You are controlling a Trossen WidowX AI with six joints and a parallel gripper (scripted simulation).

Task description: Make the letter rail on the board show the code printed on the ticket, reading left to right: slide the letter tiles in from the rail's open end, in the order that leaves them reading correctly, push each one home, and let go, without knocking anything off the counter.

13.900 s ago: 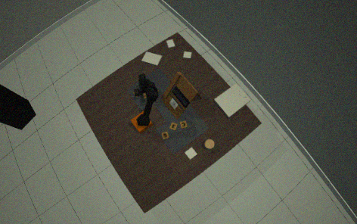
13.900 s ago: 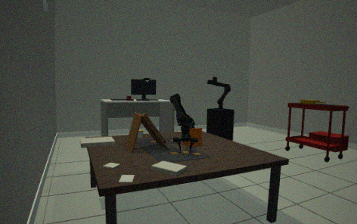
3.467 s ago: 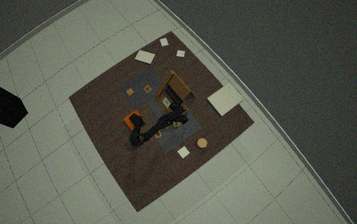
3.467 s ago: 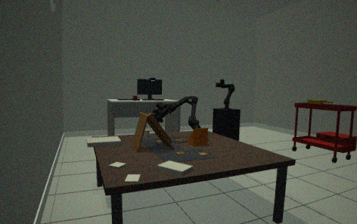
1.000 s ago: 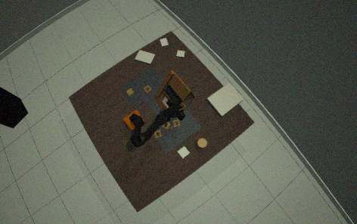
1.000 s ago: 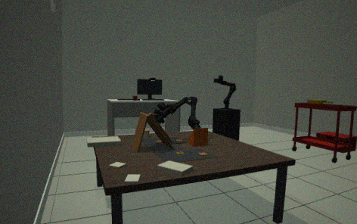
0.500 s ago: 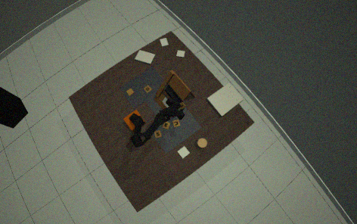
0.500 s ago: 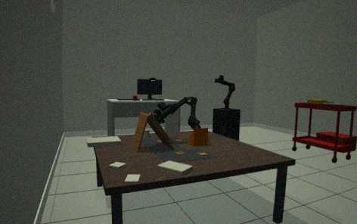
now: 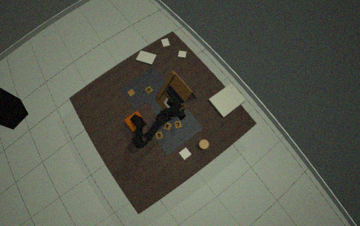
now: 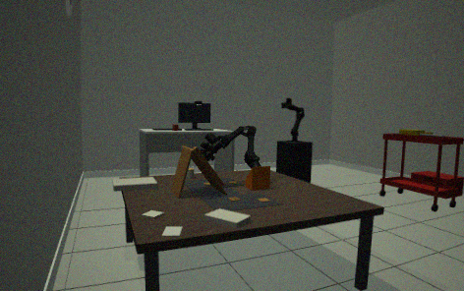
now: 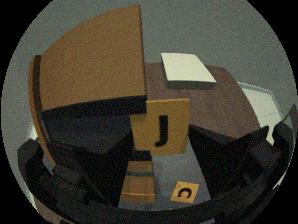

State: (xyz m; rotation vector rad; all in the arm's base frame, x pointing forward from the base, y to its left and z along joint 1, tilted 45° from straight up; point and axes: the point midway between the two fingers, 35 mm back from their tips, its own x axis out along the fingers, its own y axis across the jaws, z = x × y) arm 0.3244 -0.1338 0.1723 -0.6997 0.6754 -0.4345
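The wooden board stands slanted like an easel. A dark rail-like strip runs along an edge of it in the wrist view. My gripper is shut on a wooden tile marked J, beside the right end of that strip. The tile's upper left corner meets or overlaps the strip's end; contact cannot be told. A C-like tile lies below on the mat. Other tiles lie on the mat. The ticket's print and the rail's contents are unreadable.
An orange block stands by the arm's base. A large pale slab lies beyond the board at the counter's edge. A round tan object and white cards lie on the counter.
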